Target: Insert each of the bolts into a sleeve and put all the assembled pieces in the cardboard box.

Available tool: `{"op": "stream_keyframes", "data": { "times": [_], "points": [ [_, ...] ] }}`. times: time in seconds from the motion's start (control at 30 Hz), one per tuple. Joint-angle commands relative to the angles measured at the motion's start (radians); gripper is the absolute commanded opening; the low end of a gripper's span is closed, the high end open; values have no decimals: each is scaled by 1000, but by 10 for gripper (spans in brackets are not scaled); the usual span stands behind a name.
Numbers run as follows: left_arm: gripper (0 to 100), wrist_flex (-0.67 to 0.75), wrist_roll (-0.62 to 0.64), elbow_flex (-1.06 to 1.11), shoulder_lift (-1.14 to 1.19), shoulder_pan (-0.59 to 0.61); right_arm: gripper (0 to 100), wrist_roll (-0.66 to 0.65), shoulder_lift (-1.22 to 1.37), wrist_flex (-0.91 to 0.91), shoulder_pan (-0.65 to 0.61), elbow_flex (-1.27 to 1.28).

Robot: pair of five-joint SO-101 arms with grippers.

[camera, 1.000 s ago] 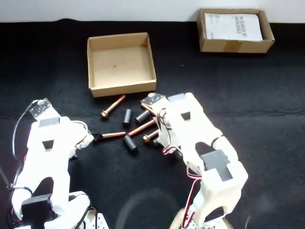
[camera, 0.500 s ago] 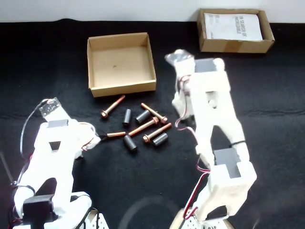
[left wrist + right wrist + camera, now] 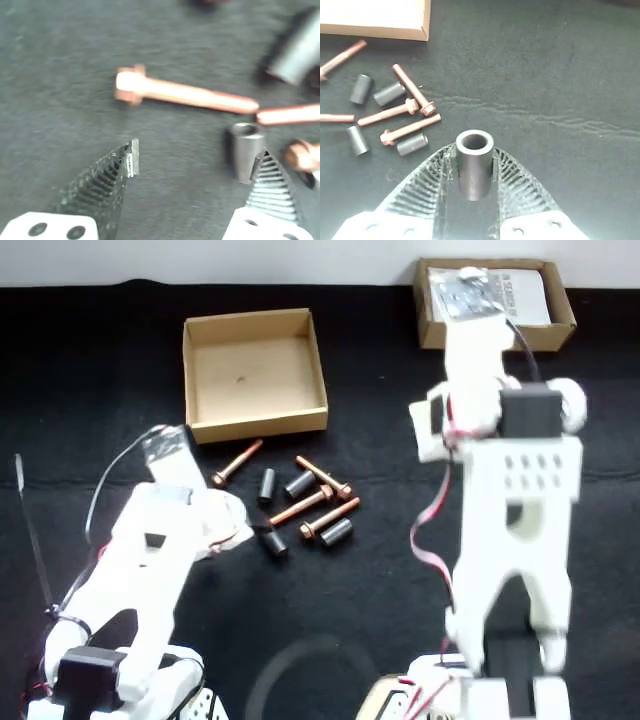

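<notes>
- Right gripper (image 3: 475,152) is clamped on a dark sleeve (image 3: 475,175). The sleeve stands upright between the fingers with its open bore towards the camera, raised above the black mat (image 3: 560,75).
- Spread wide and holding nothing, the left gripper (image 3: 195,164) hangs low over the mat. One fingertip (image 3: 265,170) is just beside a second sleeve (image 3: 244,149); whether they touch cannot be told.
- Just beyond the left gripper's fingers, a copper-coloured bolt (image 3: 185,96) lies flat on the mat.
- In the high view, loose bolts (image 3: 300,507) and loose sleeves (image 3: 336,532) lie in a cluster between the two arms, each bolt outside the sleeves.
- Beyond that cluster sits the cardboard box (image 3: 257,424), its bare floor showing.
- At the far right edge of the mat, a smaller box (image 3: 563,333) holds a printed sheet and is partly behind the right arm (image 3: 515,490).
</notes>
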State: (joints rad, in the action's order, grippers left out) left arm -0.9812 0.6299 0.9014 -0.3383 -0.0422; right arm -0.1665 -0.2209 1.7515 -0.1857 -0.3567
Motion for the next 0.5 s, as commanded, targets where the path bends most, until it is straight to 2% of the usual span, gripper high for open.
{"op": "stream_keyframes", "data": {
  "times": [0.0, 0.4, 0.47],
  "points": [
    [351, 5, 5, -85, -33, -81, 7, 6, -214, 12, 12, 122],
    [351, 20, 12, -246, -24, -358, 7, -23, -644, 10, 12, 641],
    [351, 78, 68, -251, -22, -384, 7, -23, -697, 10, 12, 696]
  ]
}}
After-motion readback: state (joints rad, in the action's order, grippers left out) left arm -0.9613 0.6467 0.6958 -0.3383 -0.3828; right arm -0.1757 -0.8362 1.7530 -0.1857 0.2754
